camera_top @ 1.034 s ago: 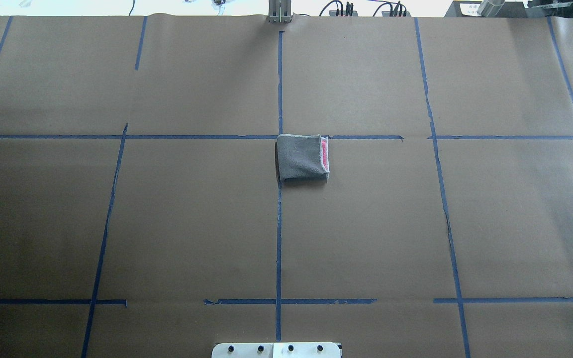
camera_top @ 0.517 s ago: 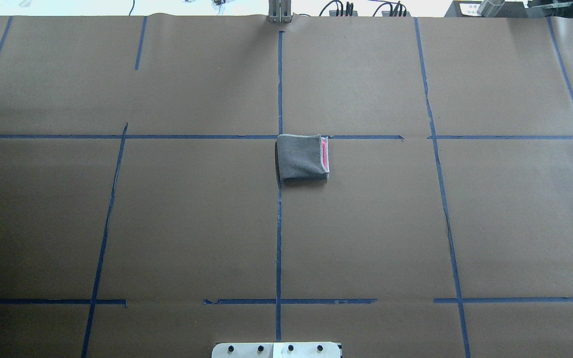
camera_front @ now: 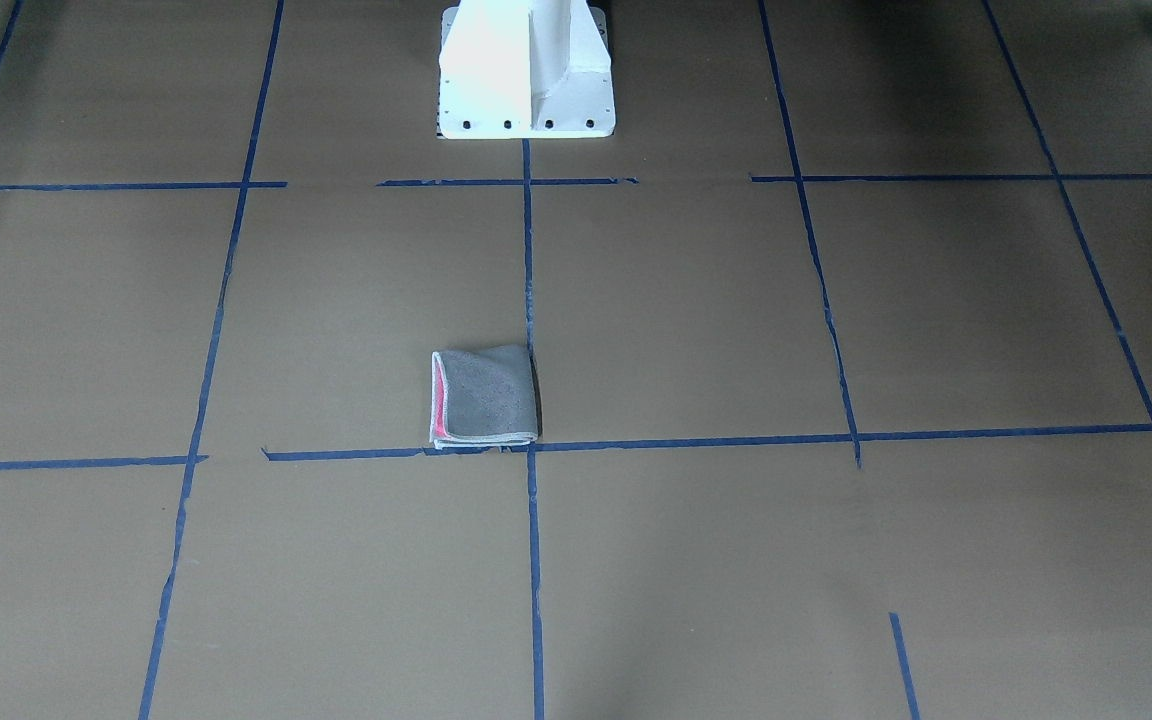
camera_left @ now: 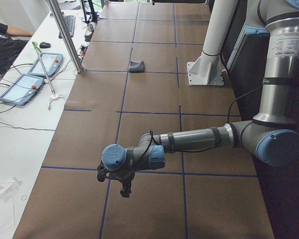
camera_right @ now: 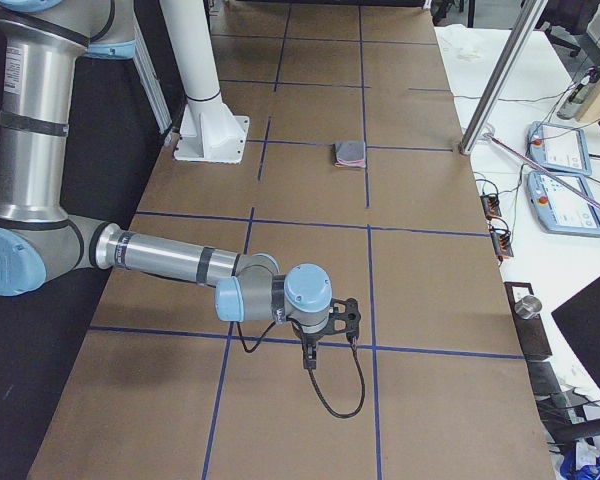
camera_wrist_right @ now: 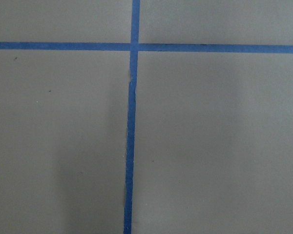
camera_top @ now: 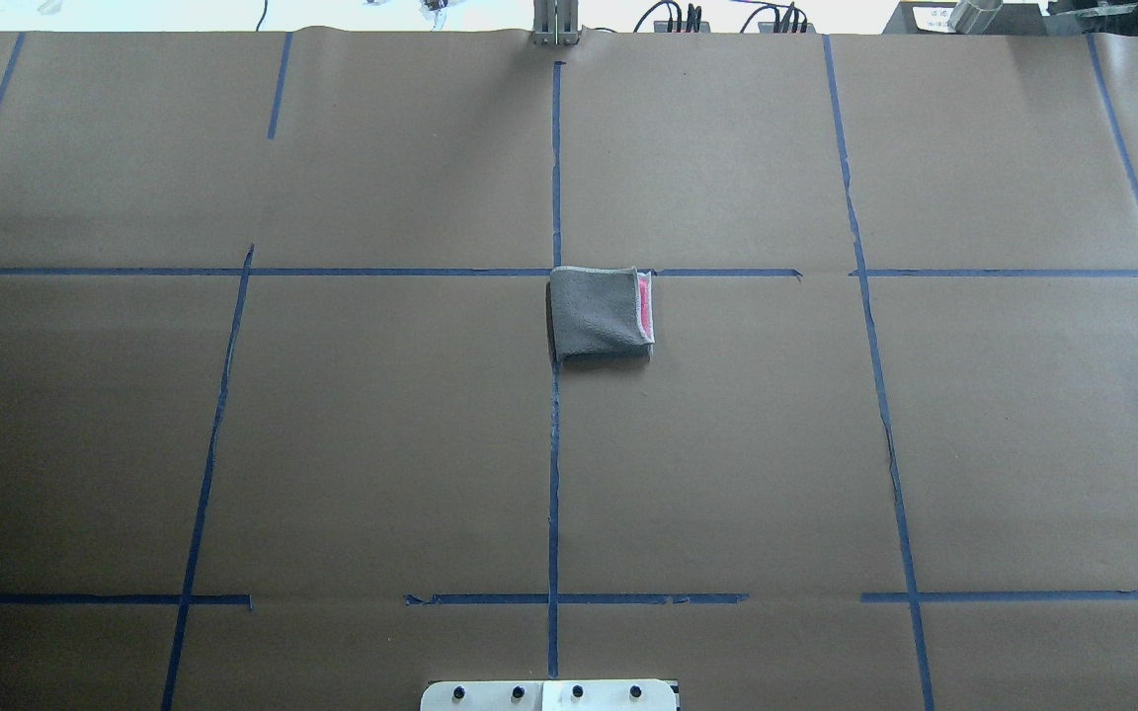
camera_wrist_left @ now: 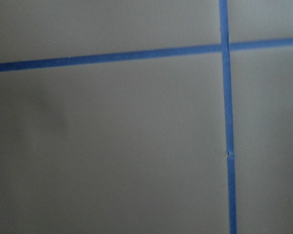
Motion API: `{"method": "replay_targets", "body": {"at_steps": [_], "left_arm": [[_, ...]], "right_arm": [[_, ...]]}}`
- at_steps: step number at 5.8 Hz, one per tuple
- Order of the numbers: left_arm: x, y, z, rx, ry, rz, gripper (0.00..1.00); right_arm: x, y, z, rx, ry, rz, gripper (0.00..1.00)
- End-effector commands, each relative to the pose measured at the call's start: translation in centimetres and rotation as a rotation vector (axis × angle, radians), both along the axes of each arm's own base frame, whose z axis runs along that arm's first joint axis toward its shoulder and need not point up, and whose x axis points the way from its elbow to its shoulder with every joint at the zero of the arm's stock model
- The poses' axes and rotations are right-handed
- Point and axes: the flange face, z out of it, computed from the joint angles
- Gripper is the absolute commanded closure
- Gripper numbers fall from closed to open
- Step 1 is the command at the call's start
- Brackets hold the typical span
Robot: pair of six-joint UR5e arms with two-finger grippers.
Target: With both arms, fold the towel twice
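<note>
Nothing has visibly changed in the overhead view over the past second. The towel (camera_top: 601,314) shows the same folded outline on the same spot of the surface (camera_top: 332,444), with no shift in position or edges.

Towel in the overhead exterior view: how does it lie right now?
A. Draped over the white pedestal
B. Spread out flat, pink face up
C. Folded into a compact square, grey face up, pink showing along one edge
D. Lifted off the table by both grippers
C: the towel rests flat on the table as a small folded square, grey on top, with a thin pink strip along its right edge.
</note>
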Motion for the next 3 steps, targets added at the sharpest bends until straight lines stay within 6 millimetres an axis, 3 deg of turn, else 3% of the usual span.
{"method": "replay_targets", "body": {"at_steps": [1, 2, 3], "left_arm": [[0.4, -1.0, -4.4, -0.004, -0.011, -0.073, 0.0], [0.4, 0.8, -2.7, -0.023, -0.029, -0.068, 0.0], [0.4, 5.5, -1.8, 0.005, -0.038, -0.071, 0.0]], "right_arm": [[-0.4, -0.8, -1.4, -0.008, 0.012, 0.02, 0.0], [-0.5, -1.0, -1.8, -0.027, 0.029, 0.035, 0.0], [-0.5, -0.9, -2.4, -0.016, 0.028, 0.036, 0.0]]}}
